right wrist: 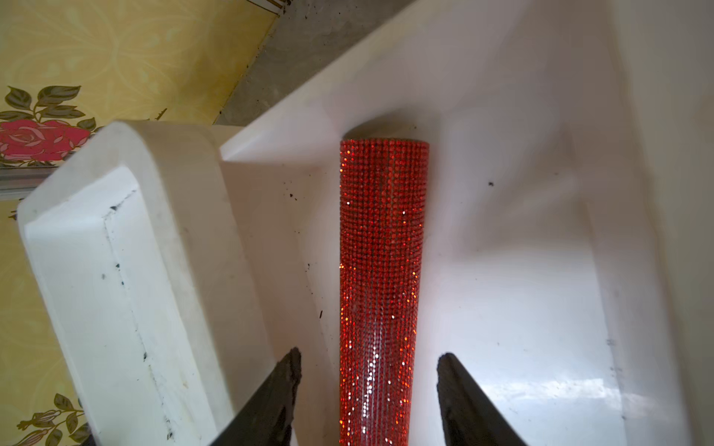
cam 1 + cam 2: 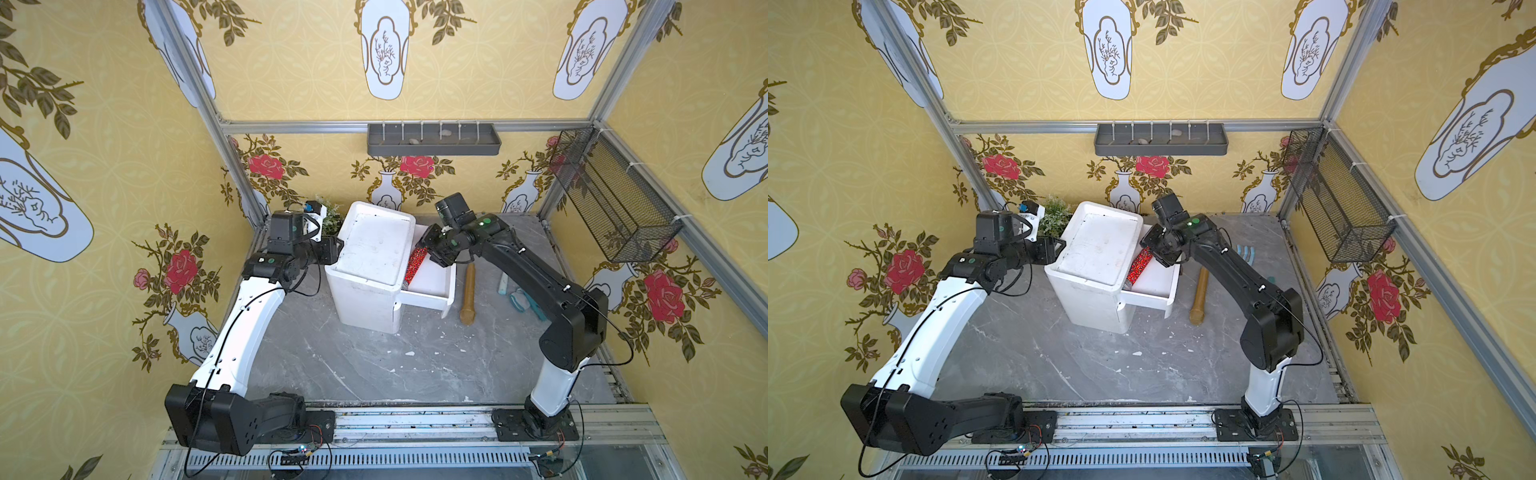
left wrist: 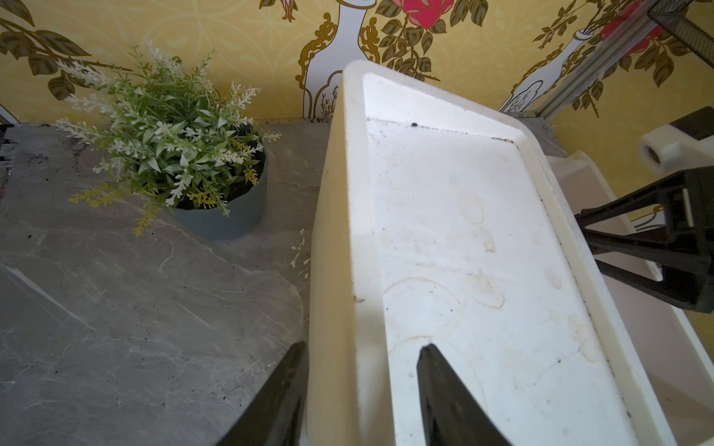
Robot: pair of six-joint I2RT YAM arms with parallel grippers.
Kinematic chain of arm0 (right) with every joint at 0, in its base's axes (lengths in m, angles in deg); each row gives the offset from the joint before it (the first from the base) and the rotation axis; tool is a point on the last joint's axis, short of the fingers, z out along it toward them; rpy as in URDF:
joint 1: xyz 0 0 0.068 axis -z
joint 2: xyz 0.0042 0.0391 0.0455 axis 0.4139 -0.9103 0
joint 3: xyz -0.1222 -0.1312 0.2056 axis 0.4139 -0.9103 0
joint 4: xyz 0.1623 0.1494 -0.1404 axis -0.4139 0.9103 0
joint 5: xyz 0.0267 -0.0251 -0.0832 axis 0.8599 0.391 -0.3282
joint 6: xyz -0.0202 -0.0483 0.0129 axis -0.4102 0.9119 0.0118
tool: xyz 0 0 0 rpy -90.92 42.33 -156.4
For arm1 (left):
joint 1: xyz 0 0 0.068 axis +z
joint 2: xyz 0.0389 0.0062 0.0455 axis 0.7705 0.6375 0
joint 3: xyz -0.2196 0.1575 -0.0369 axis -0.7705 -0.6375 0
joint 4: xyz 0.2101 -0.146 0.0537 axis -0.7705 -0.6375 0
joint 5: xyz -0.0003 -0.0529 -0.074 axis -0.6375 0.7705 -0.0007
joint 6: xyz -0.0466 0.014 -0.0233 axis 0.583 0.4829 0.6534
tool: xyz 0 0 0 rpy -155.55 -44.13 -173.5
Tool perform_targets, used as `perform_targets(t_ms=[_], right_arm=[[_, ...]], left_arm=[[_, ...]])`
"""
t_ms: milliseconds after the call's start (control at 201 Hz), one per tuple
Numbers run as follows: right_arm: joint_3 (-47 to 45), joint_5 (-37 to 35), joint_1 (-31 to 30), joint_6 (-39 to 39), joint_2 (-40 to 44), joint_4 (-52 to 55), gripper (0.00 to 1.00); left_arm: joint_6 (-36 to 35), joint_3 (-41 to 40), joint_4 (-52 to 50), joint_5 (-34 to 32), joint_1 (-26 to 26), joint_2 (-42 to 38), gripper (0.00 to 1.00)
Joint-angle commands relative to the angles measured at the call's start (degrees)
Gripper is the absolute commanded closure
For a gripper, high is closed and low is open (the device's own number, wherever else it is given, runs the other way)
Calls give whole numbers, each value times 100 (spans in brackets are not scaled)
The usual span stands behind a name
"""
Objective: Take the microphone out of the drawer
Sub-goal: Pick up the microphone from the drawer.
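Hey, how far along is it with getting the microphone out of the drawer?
Done: the drawer is open, microphone lying inside. In hand: right gripper hangs open astride it, not yet closed; left gripper straddles the cabinet rim. Remaining: grip, lift out.

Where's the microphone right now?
In both top views the microphone lies in the open drawer on the cabinet's right, the right gripper open around it.

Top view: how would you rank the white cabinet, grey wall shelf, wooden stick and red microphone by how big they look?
1. white cabinet
2. grey wall shelf
3. wooden stick
4. red microphone, though it is partly hidden, so last place is unsure.
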Motion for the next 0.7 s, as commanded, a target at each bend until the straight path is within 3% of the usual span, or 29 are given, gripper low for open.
perform_targets(t_ms=[0,692], right_arm=[[96,-35,-54,-93,-141,-45,41],[334,-177,-135,-89,-600,240,41]], left_arm=[[-95,-47,-56,99,7,10,49],[-86,-32,-110,165,7,101,45]])
